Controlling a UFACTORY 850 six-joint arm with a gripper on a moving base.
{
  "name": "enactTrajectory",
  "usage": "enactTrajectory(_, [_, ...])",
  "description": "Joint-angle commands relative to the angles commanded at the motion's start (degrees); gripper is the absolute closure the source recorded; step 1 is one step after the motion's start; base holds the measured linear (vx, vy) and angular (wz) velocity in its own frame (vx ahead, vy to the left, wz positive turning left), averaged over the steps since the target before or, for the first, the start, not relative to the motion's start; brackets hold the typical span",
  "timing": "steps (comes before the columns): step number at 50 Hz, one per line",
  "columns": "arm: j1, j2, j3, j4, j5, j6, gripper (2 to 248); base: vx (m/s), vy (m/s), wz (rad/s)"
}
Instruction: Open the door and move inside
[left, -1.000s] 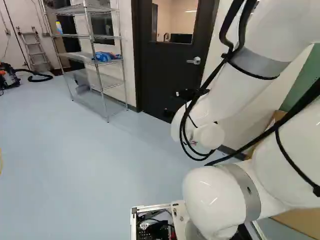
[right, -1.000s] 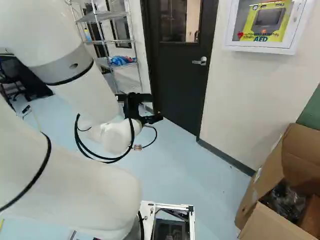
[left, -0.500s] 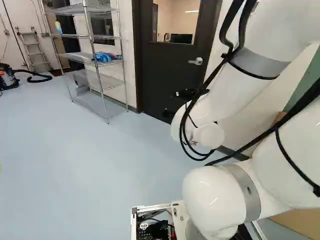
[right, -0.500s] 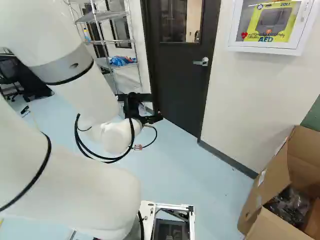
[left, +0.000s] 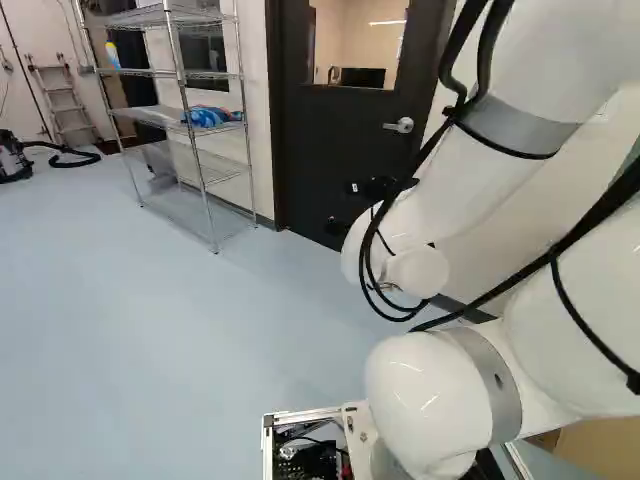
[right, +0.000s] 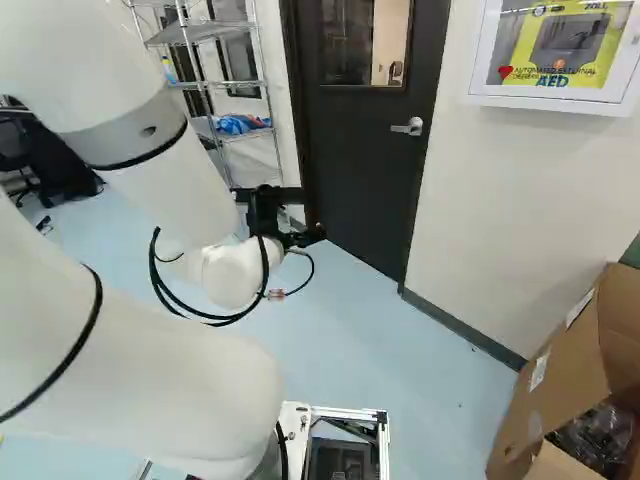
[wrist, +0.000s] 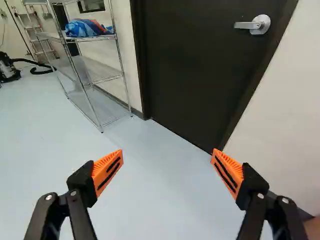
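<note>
In the right base view my gripper hangs in front of the door's lower left part, a gap of floor between them. The wrist view shows the gripper open, its orange pads wide apart with nothing between them. Ahead stands the dark door, shut in its frame, with a window in its upper part in the base views. Its silver lever handle points toward the hinge side, level, beyond the gripper and untouched. The same handle shows at the door's right edge in the right base view.
A wire shelf with a blue bundle stands left of the door. Right of the door, a white AED cabinet hangs on the wall above an open cardboard box. A ladder and a vacuum are farther left.
The base has moved: the door, cabinet and box have shifted rightward in the right base view and look slightly nearer. The arm holds its pose against its lowest joint.
</note>
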Motion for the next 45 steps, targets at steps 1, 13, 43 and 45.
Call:
enactTrajectory(1, [0.0, 0.0, 0.0, 0.0, 0.0, 0.0, 3, 0.131, 0.049, -0.020])
enactTrajectory(13, [0.0, 0.0, 0.0, 0.0, 0.0, 0.0, 3, 0.135, 0.057, -0.022])
enactTrajectory(43, [0.0, 0.0, 0.0, 0.0, 0.0, 0.0, 3, 0.134, 0.053, -0.119])
enactTrajectory(45, [0.0, 0.0, 0.0, 0.0, 0.0, 0.0, 3, 0.139, 0.052, -0.200])
